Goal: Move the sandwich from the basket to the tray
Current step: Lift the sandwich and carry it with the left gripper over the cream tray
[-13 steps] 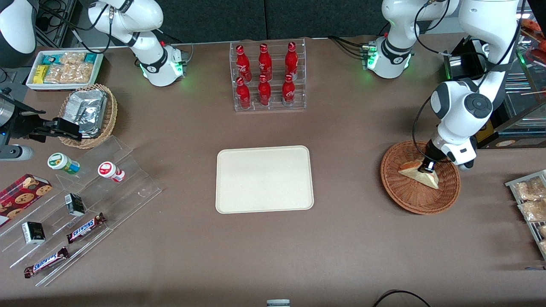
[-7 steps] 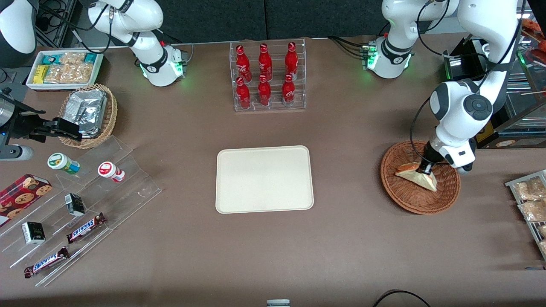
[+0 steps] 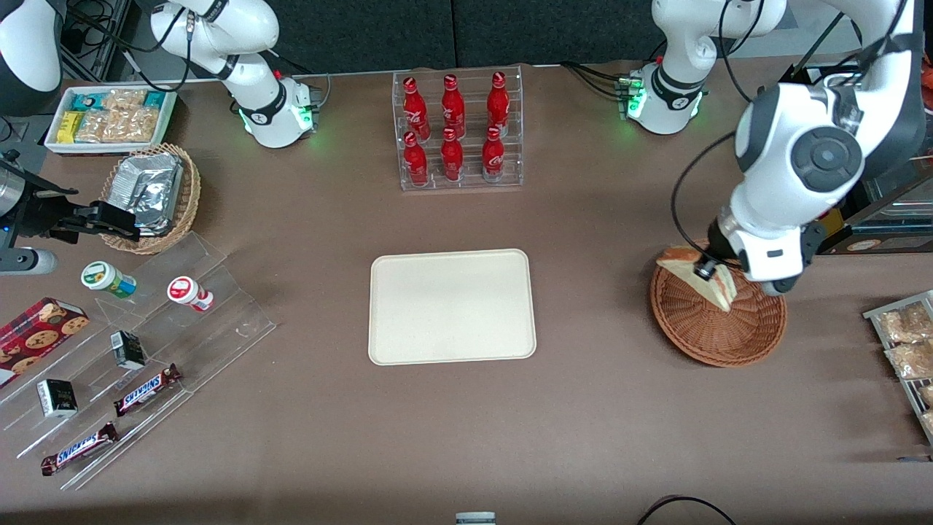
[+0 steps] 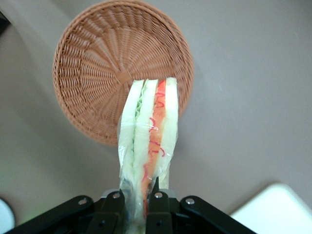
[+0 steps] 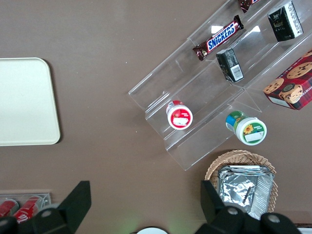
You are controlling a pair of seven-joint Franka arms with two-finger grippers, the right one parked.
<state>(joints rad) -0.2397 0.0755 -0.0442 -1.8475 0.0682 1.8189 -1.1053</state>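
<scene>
Three pale bread layers, red-green filling: sandwich [image 4: 148, 141] clamped in pincer [image 4: 138, 200] above basket [image 3: 718, 328].

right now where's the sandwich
The sandwich is clamped in the gripper, lifted above the basket at the working arm's end of the table, with the tray off toward the table's middle.

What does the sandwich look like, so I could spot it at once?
Find the round reddish-brown wicker basket toward the working arm's end of the table. Just above it, the gripper is shut on the sandwich: a clear-wrapped wedge of pale bread with green and orange-red filling, the only food held in the air.
</scene>
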